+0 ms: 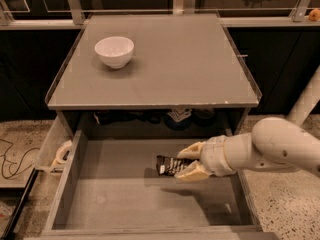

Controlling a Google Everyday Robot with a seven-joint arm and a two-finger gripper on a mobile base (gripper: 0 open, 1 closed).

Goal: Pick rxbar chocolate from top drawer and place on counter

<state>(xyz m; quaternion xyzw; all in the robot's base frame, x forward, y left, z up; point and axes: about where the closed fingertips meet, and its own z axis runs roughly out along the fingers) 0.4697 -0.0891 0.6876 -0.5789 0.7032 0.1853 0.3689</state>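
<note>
Grey matte table [165, 69], clear raised rim, white bowl [114, 51]. Open top drawer [120, 199] — flat grey wood. Inside, right of drawer centre: rxbar chocolate [167, 165] — flat black wrapper, white print, clamped in cream gripper [186, 163].

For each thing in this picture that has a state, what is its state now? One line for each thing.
Drawer: pulled open.
Snack bar: clamped in the gripper, over the drawer bottom, not yet on the counter.
Gripper: shut on the snack bar, inside the drawer, right of its middle.
Bowl: upright, on the counter's back left part.
Counter: carries the bowl.
</note>
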